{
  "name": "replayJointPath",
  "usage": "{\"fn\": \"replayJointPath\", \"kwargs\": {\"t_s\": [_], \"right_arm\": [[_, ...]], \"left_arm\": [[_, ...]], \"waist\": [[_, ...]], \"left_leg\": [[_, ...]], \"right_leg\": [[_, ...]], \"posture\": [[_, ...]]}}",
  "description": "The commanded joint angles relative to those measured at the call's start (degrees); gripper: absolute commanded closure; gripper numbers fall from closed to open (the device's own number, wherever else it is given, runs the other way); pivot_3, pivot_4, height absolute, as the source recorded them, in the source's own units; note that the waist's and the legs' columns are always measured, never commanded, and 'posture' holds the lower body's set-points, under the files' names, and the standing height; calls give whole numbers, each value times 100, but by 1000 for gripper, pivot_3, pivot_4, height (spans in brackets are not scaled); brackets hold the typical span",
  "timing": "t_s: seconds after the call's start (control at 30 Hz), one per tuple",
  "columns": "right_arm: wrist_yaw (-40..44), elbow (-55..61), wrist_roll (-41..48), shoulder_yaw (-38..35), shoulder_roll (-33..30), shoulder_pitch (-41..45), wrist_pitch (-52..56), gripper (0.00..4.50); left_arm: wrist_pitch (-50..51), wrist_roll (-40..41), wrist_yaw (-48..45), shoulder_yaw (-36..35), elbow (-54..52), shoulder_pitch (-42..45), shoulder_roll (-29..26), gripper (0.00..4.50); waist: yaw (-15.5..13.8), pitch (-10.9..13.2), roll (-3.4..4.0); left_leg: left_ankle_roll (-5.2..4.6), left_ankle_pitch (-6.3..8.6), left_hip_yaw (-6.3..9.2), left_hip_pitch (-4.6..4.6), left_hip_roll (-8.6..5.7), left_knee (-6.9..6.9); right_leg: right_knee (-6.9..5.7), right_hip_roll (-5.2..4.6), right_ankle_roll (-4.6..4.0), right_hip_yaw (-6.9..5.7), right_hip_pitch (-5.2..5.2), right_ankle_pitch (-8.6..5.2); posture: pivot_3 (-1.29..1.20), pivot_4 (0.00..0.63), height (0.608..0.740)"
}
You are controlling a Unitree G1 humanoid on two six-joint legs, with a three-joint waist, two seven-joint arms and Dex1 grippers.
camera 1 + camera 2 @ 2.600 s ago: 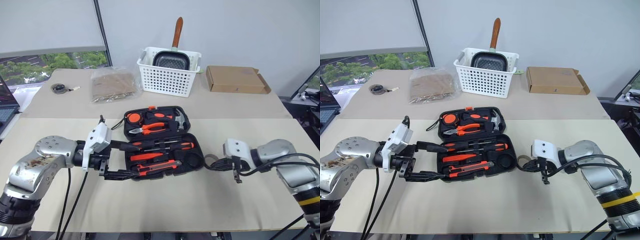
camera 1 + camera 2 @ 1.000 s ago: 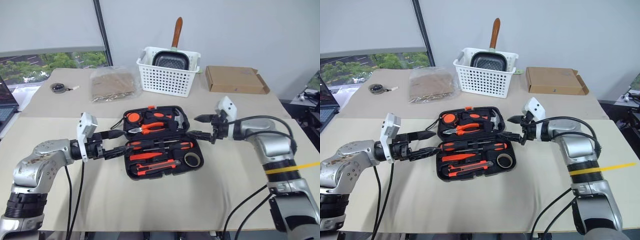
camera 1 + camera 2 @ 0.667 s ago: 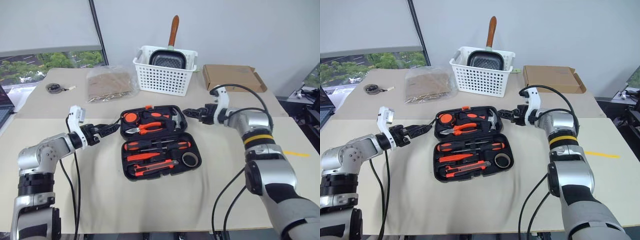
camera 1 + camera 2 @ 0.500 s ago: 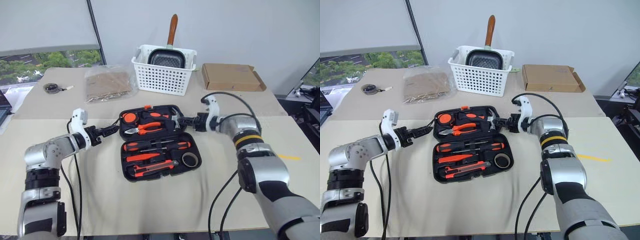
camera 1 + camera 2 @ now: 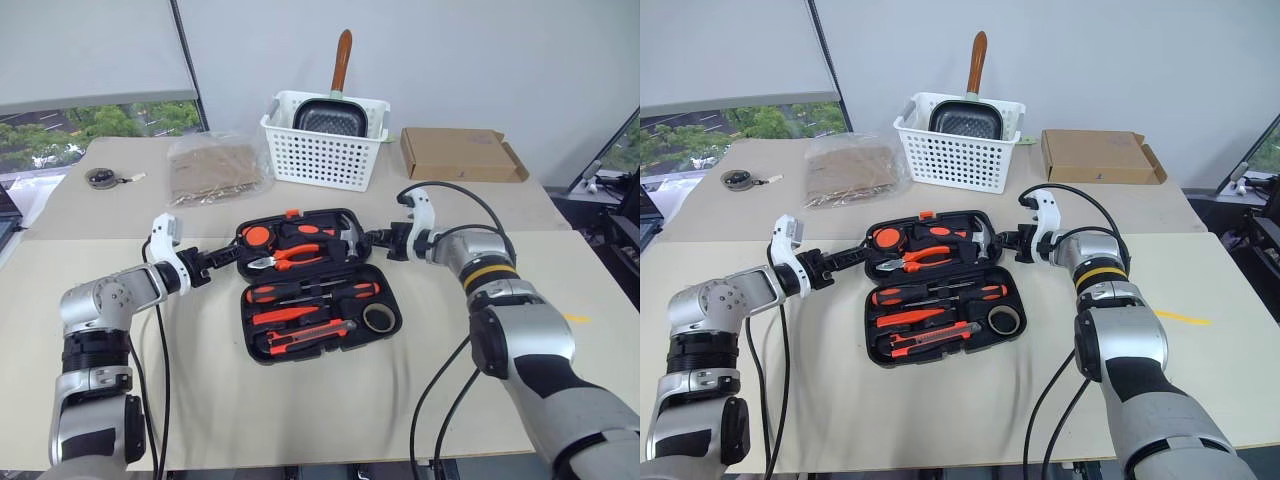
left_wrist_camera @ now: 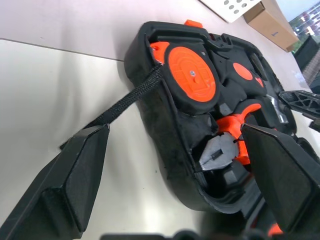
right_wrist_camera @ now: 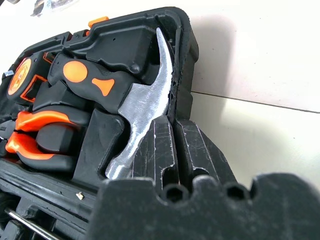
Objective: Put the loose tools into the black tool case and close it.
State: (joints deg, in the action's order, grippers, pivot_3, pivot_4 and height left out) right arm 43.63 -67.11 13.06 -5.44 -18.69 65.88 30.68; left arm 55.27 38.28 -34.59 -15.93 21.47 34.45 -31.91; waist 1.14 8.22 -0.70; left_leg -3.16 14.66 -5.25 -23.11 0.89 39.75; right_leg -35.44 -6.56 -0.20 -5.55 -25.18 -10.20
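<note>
- Beige surface [image 5: 330, 400] carries the open black tool case [image 5: 315, 283], tools seated inside.
- Left gripper [image 5: 222, 258], fingers spread, sits at its left edge.
- Right gripper [image 5: 372, 240], pressed together, meets the right rim.

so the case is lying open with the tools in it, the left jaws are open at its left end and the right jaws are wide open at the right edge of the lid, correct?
Not quite. The right gripper has its jaws shut, pressed together at the right edge of the lid of the black tool case, beside the hammer, as the right wrist view shows. The rest holds: the case lies open with tools in it, and the left gripper has its jaws open at the left end.
</note>
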Motion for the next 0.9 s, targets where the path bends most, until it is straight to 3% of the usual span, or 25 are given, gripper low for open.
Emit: {"fn": "replayJointPath", "kwargs": {"t_s": [0.03, 0.13, 0.5, 0.73, 0.9], "right_arm": [[24, 136, 32, -151, 11, 124, -119, 4493], [3, 166, 28, -167, 3, 96, -128, 4500], [-91, 339, 61, -289, -121, -55, -281, 4500], [45, 1038, 263, -538, -159, -364, -501, 4500], [236, 1905, 515, -723, -190, -787, -622, 4500]], "left_arm": [[-40, -57, -118, -5, 143, 135, 30, 0], [-94, -106, -172, 40, 263, 220, 44, 633], [-449, -229, -285, 16, 198, 229, 230, 4403], [-1725, -618, -527, 324, -458, 200, 641, 4403], [-2652, -1271, -748, 809, -223, 571, 683, 4403]], "waist": [[7, 0, 0], [11, 0, 0], [-8, 0, 0], [-54, 1, -1], [-48, 1, -1]], "left_leg": [[0, 0, 0, 0, 0, 0], [0, 0, 0, -1, 0, 0], [0, 0, 0, 1, -1, 2], [6, -4, 3, -4, -4, 5], [4, -3, 2, -13, -4, 2]], "right_leg": [[-1, 0, 0, 0, 0, 0], [-1, 0, 0, -1, -1, 0], [-7, -4, 0, 0, 0, 0], [-21, -11, -1, -2, -5, 0], [-12, -8, -1, -4, -12, 0]], "posture": [[0, 150, 700], [0, 150, 700], [0, 150, 700], [0, 150, 700], [0, 150, 700]]}}
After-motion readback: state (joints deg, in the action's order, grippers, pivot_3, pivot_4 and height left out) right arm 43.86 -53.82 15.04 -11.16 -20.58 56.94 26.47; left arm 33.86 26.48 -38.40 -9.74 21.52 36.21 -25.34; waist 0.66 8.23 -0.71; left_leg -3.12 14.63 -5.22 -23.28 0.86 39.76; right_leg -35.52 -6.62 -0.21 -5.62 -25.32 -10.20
